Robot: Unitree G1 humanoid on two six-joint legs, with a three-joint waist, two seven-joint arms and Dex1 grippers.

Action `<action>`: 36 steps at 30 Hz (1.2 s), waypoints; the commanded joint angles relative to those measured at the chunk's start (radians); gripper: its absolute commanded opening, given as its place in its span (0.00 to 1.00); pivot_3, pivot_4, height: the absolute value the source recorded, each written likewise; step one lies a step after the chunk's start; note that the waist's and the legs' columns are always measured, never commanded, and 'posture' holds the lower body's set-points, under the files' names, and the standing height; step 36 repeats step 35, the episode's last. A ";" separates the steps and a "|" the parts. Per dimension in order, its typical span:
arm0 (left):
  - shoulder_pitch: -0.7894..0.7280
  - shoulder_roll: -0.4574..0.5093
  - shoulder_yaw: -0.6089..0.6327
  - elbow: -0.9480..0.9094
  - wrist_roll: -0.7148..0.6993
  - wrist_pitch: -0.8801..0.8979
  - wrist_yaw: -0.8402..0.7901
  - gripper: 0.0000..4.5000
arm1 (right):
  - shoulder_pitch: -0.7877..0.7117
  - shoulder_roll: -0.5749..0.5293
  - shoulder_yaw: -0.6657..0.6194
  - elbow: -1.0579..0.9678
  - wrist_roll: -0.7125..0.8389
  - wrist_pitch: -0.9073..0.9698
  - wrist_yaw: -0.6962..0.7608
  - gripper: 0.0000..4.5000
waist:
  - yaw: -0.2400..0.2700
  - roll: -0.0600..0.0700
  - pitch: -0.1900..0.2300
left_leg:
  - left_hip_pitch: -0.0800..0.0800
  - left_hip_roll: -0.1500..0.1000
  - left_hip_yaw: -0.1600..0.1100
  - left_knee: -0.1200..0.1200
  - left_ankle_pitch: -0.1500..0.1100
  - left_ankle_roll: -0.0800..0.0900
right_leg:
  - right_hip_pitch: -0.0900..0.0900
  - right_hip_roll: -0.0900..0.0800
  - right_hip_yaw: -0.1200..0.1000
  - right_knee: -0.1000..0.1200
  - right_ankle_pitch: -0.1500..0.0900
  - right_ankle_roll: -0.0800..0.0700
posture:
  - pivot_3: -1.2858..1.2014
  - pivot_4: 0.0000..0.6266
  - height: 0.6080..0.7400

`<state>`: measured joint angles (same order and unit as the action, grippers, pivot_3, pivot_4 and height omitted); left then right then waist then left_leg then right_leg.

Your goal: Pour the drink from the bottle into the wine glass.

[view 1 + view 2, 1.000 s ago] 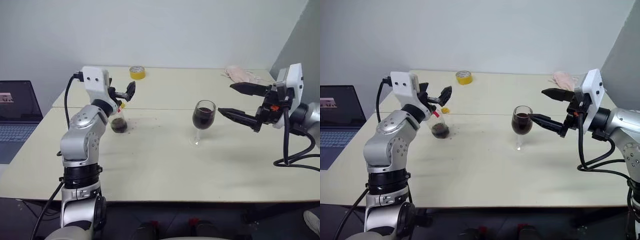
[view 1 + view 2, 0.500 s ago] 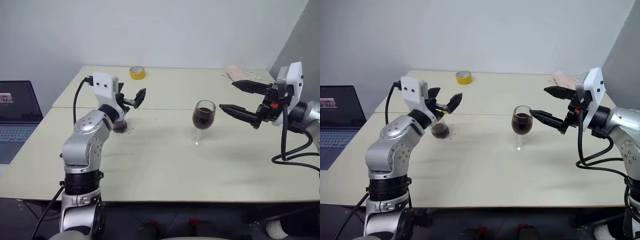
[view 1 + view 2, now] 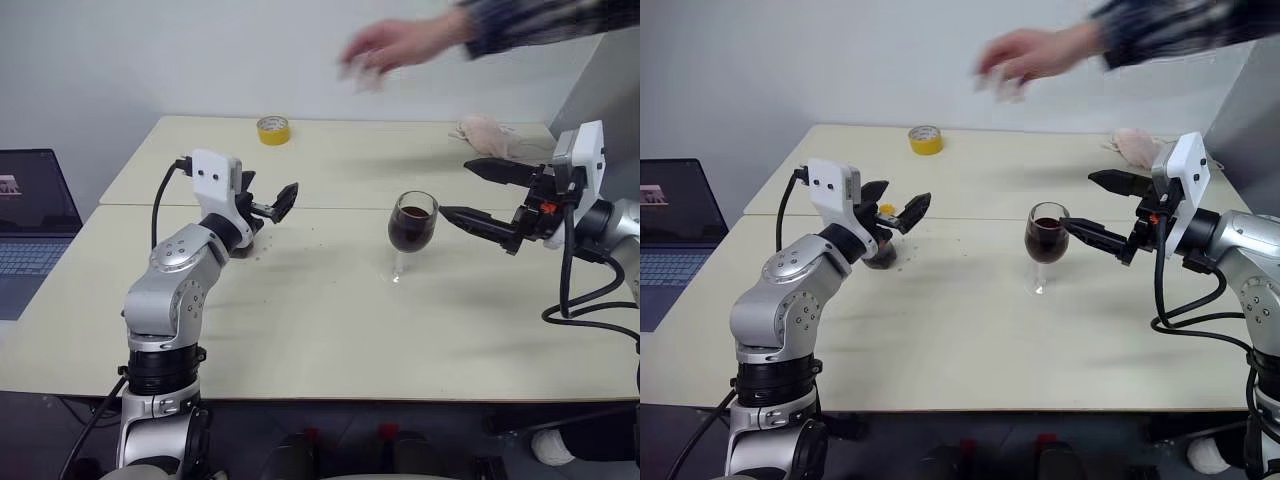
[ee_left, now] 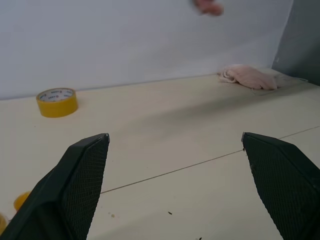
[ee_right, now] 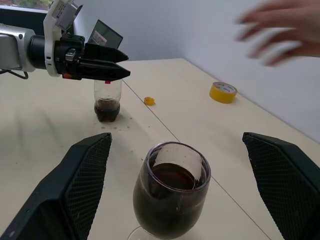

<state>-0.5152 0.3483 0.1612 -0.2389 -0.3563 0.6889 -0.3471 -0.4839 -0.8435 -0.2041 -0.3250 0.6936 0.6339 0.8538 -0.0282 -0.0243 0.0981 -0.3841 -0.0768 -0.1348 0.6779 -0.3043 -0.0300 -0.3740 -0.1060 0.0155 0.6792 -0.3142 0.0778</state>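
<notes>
Your pour looks finished: the surface carries a wine glass with its bowl roughly half full of the dark drink, and both arms hang clear of it with nothing held. Taking the wine glass as your landmark, the right gripper hovers just beside its bowl on the robot's right, jaws spread wide and pointing level at it without touching. The left gripper sits well apart from the glass on the robot's left, jaws likewise spread and empty.

The bottle stands on the surface well to the robot's left of the glass, beneath the left gripper. Its long axis is upright, its open neck points straight up, and only a dark remnant sits in its rounded base. The cap is off; a small orange piece, probably that cap, lies on the surface just behind the bottle. The glass too stands upright on its foot, stem vertical, mouth up.

A person's hand reaches in above the far side, well behind the glass, with a yellow tape roll and a pale cloth beyond it.

Your next move, I judge, calls only for backing both arms away without brushing the glass. Dark specks dot the surface near the bottle.
</notes>
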 commanded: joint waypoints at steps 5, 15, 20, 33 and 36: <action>-0.003 0.007 -0.001 -0.043 -0.023 -0.008 -0.022 1.00 | -0.017 -0.004 -0.028 -0.004 -0.002 -0.020 0.010 1.00 | 0.000 0.001 0.006 | 0.000 0.000 0.000 0.000 0.000 0.000 | 0.000 0.000 0.000 0.000 0.000 0.000 | 0.52 0.24 1.00; 0.012 0.011 -0.009 -0.063 -0.035 -0.002 -0.034 1.00 | -0.010 -0.006 -0.033 0.000 -0.005 -0.019 0.012 1.00 | 0.000 0.001 0.010 | 0.000 0.000 0.000 0.000 0.000 0.000 | 0.000 0.000 0.000 0.000 0.000 0.000 | 0.52 0.24 1.00; 0.027 0.010 -0.008 -0.078 -0.040 0.000 -0.030 1.00 | -0.029 -0.007 -0.020 0.016 -0.011 -0.020 0.018 1.00 | 0.000 0.001 0.017 | 0.000 0.000 0.000 0.000 0.000 0.000 | 0.000 0.000 0.000 0.000 0.000 0.000 | 0.52 0.24 1.00; 0.047 0.021 0.001 -0.103 -0.054 0.004 -0.017 1.00 | -0.051 0.002 0.003 0.041 -0.021 -0.032 0.031 1.00 | 0.002 0.002 0.029 | 0.000 0.000 0.000 0.000 0.000 0.000 | 0.000 0.000 0.000 0.000 0.000 0.000 | 0.52 0.24 1.00; 0.048 0.022 -0.001 -0.106 -0.054 0.003 -0.015 1.00 | -0.052 0.001 0.004 0.043 -0.020 -0.033 0.032 1.00 | 0.002 0.002 0.030 | 0.000 0.000 0.000 0.000 0.000 0.000 | 0.000 0.000 0.000 0.000 0.000 0.000 | 0.52 0.24 1.00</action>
